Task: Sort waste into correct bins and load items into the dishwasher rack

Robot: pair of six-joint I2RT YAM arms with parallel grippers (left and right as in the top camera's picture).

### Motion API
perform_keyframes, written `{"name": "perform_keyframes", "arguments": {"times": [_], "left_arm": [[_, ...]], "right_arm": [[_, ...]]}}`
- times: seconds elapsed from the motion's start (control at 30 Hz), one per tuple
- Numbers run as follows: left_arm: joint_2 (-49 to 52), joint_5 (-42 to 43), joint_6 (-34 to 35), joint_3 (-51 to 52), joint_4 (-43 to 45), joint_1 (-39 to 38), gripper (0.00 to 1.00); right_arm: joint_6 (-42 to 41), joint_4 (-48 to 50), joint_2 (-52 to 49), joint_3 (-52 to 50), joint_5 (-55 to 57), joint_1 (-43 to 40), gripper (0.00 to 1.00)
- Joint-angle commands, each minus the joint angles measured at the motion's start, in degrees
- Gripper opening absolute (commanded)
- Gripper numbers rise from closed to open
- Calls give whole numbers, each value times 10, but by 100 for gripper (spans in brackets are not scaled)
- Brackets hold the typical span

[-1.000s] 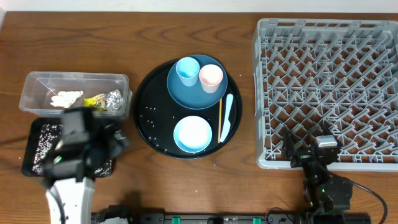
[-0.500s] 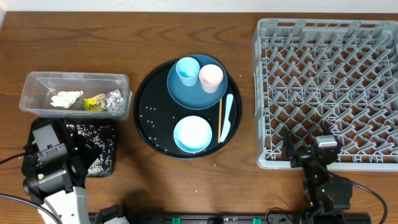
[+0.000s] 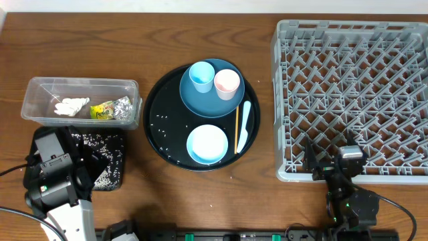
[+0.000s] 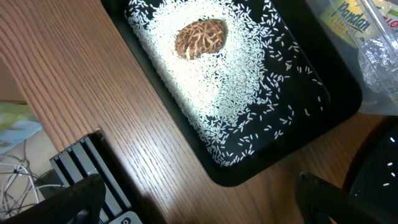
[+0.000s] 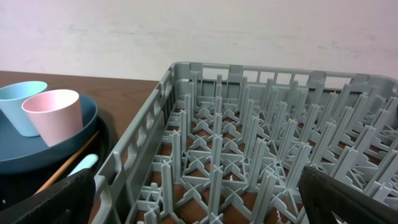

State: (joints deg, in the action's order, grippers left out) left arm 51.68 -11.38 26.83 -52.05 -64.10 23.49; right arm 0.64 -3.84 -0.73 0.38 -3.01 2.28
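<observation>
The clear tub (image 3: 40, 94) holds white tissue (image 3: 71, 106), a yellow wrapper (image 3: 101, 111) and silver foil (image 3: 122, 107). In front of it, the shallow black tray (image 4: 336, 93) carries a spread of rice (image 4: 205, 87) and a brown lumpy piece (image 4: 200, 38). My left gripper (image 4: 199, 190) hangs open and empty over the table at that tray's near corner. The dark-blue plate (image 3: 208, 100) bears a light-blue cup (image 3: 200, 75) and a pink cup (image 3: 227, 83). A pale-blue bowl (image 3: 208, 144), light-blue spoon (image 3: 244, 127) and chopstick (image 3: 236, 128) lie nearby. My right gripper (image 5: 199, 186) is open at the grey rack's (image 3: 354, 80) front edge.
The dishes sit on a large round black tray (image 3: 164, 100) in the table's middle, with loose rice grains (image 3: 160, 124) scattered on its left side. My left arm (image 3: 53, 177) covers the black bin's left part in the overhead view. A black rail runs along the table's near edge.
My left arm swung from over the black tray back toward the near left, then held still. The right arm has not moved.
</observation>
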Motion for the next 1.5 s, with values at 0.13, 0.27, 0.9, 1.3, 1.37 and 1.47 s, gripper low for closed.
{"name": "perform_keyframes", "arguments": {"times": [0.13, 0.27, 0.9, 1.3, 1.37, 1.47], "left_arm": [[3, -13, 1, -8, -1, 2, 98], [3, -13, 1, -8, -1, 2, 98], [3, -13, 0, -8, -1, 2, 98], [3, -13, 1, -8, -1, 2, 98], [3, -13, 0, -8, -1, 2, 98], [3, -13, 0, -8, -1, 2, 98]], "right_arm": [[-4, -2, 0, -1, -6, 3, 99], [-75, 9, 0, 0, -76, 3, 99], [-76, -443, -327, 505, -175, 4, 99], [-130, -477, -609, 701, -480, 4, 99], [-165, -462, -626, 701, -502, 6, 85], [-166, -472, -643, 701, -471, 36, 77]]}}
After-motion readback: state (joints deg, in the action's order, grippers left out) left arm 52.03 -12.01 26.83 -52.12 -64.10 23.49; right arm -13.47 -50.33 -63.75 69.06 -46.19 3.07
